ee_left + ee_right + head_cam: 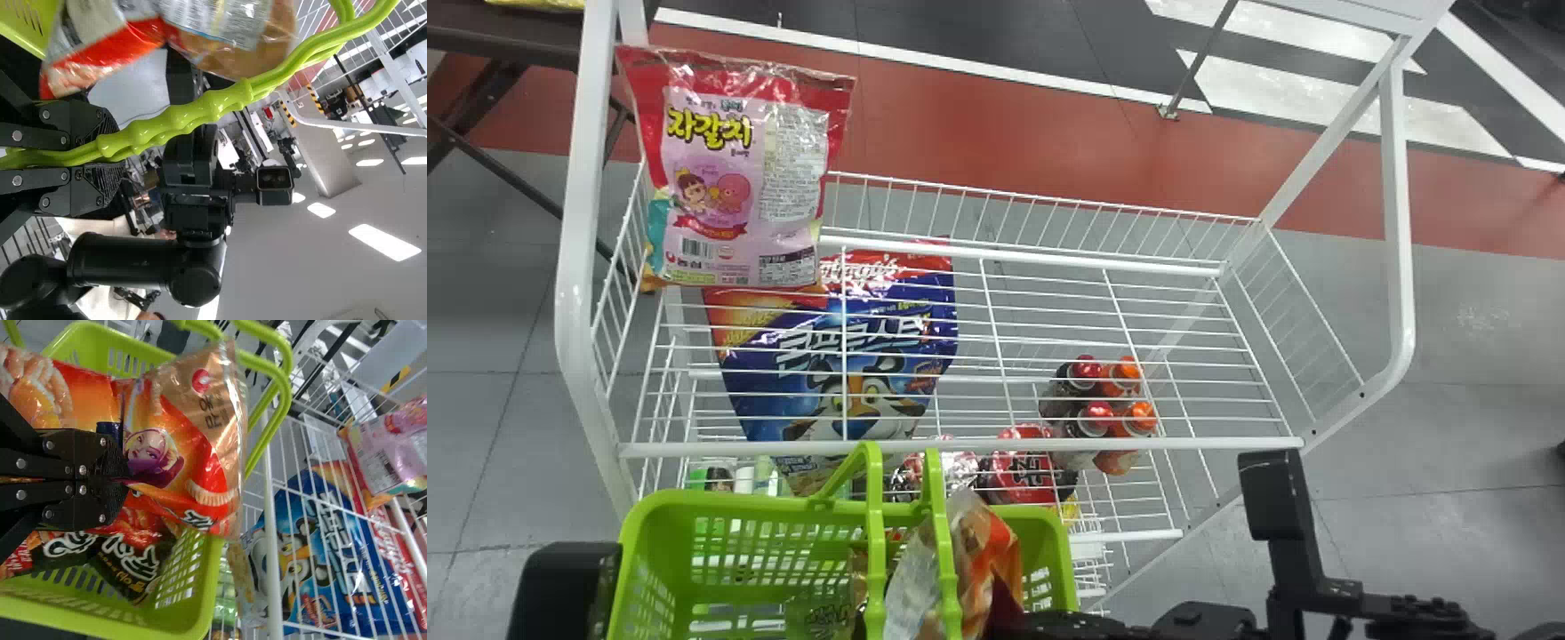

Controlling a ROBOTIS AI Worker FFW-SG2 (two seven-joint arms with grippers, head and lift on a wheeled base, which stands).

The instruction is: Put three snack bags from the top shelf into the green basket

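Note:
The green basket [671, 507] hangs in front of the shelf. Dark parts of my left gripper [565, 591] stand beside it; in the left wrist view that gripper [103, 152] is clamped on the basket's handles [220, 101]. My right gripper [1067, 622] is at the bottom edge of the head view; in the right wrist view the gripper [125, 479] pinches an orange snack bag [200, 453], held over the basket. Beneath it a dark snack bag [127, 553] lies inside the basket. A pink and red snack bag [734, 178] stands at the top shelf's left end.
Below the wire top shelf [960, 444] are a blue cereal bag [845, 356], bottles with red and orange caps [1103, 400] and a red round pack [1023, 467]. A white frame post [574, 267] rises at the left; another rail [1398, 222] stands at the right.

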